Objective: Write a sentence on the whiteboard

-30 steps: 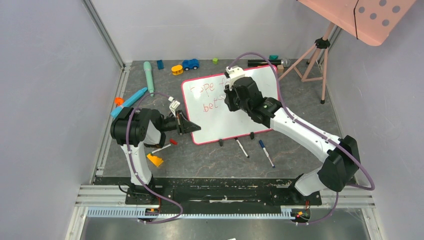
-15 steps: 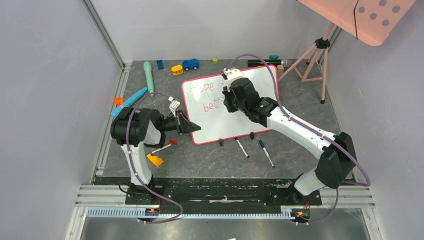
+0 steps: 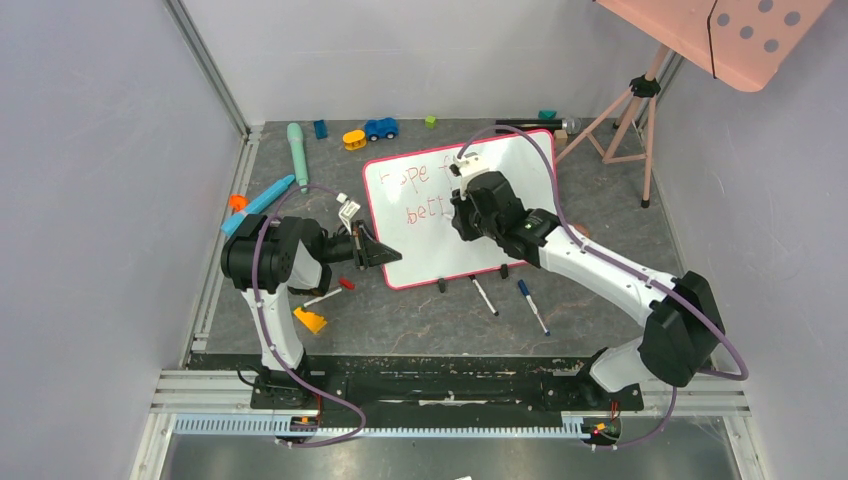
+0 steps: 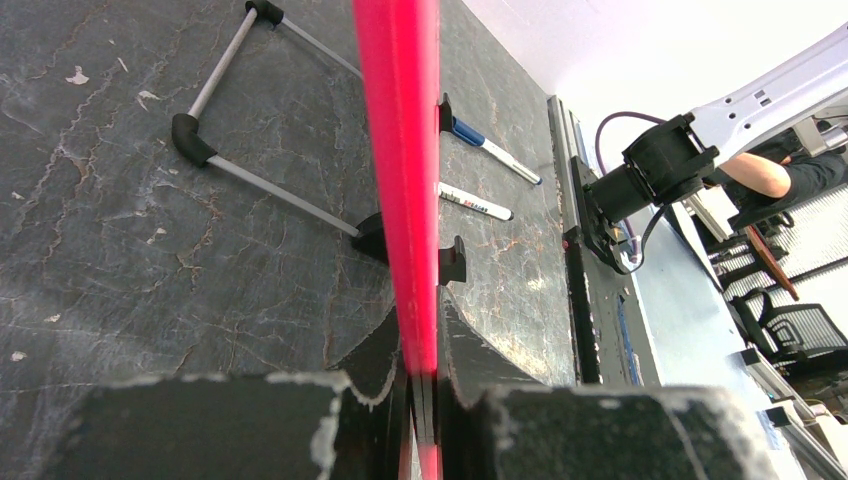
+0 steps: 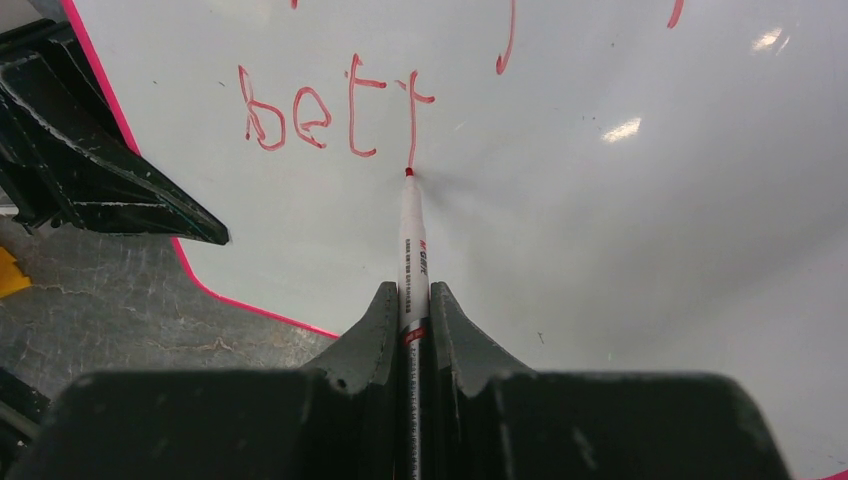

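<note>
The whiteboard (image 3: 435, 245) with its red-pink frame stands tilted at mid table on two black feet. Its red writing (image 3: 425, 192) reads "hope f" and below it "bett"; my right arm hides the rest. My left gripper (image 3: 383, 253) is shut on the board's left frame edge (image 4: 400, 150). My right gripper (image 3: 458, 215) is shut on a red marker (image 5: 412, 235). The marker's tip touches the board (image 5: 640, 240) at the foot of the second "t" of "bett" (image 5: 335, 108).
Two loose markers (image 3: 484, 296) (image 3: 532, 305) lie in front of the board. Toys lie at the back and left: a blue car (image 3: 381, 128), a teal tube (image 3: 297, 150), an orange wedge (image 3: 310, 320). A pink panel on a tripod (image 3: 630, 110) stands back right.
My right gripper has moved down on the second line, and the word has grown from "be" to "bett". The left arm has not moved.
</note>
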You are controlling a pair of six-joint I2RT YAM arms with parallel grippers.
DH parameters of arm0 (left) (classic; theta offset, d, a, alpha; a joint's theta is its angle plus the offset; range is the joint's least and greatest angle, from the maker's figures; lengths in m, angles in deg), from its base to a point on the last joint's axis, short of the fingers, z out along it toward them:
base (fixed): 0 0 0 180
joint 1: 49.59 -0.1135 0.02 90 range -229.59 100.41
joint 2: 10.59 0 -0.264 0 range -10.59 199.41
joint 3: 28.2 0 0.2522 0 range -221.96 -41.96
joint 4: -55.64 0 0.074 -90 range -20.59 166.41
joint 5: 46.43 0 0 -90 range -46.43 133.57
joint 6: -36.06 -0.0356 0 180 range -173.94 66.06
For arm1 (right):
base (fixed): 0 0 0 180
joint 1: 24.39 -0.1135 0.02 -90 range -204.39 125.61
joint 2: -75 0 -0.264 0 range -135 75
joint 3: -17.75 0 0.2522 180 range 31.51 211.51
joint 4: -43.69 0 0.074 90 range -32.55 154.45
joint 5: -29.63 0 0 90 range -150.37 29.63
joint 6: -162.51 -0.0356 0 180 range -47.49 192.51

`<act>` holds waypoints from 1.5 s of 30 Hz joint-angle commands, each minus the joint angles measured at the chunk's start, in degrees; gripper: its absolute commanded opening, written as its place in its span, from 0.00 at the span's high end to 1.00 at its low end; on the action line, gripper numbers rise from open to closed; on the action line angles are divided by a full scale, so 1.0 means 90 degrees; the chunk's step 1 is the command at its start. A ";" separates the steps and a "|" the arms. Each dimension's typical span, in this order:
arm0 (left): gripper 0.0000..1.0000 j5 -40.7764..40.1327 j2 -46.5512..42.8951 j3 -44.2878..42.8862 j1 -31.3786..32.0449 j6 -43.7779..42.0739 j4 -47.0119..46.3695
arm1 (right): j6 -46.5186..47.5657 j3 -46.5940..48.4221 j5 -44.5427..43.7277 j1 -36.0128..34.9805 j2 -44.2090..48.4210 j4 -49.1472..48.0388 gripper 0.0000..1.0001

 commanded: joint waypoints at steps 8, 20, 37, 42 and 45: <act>0.98 0.0377 0.0055 -0.0025 0.0134 -0.0858 -0.0425 | -0.0028 0.0273 -0.0742 0.0028 0.0035 0.0248 1.00; 0.98 0.0367 0.0046 -0.0025 0.0134 -0.0855 -0.0425 | -0.0040 0.0394 -0.0197 0.0028 0.0355 -0.0083 1.00; 0.98 0.0365 0.0055 -0.0026 0.0134 -0.0859 -0.0425 | 0.0039 0.0394 -0.0496 0.0057 0.0171 0.0092 1.00; 0.98 0.0375 0.0039 -0.0011 0.0134 -0.0869 -0.0426 | 0.0083 0.0394 -0.0504 0.0127 0.0120 0.0073 1.00; 0.98 0.0369 0.0047 -0.0007 0.0137 -0.0870 -0.0425 | 0.0088 0.0422 -0.0457 0.0154 0.0073 0.0043 1.00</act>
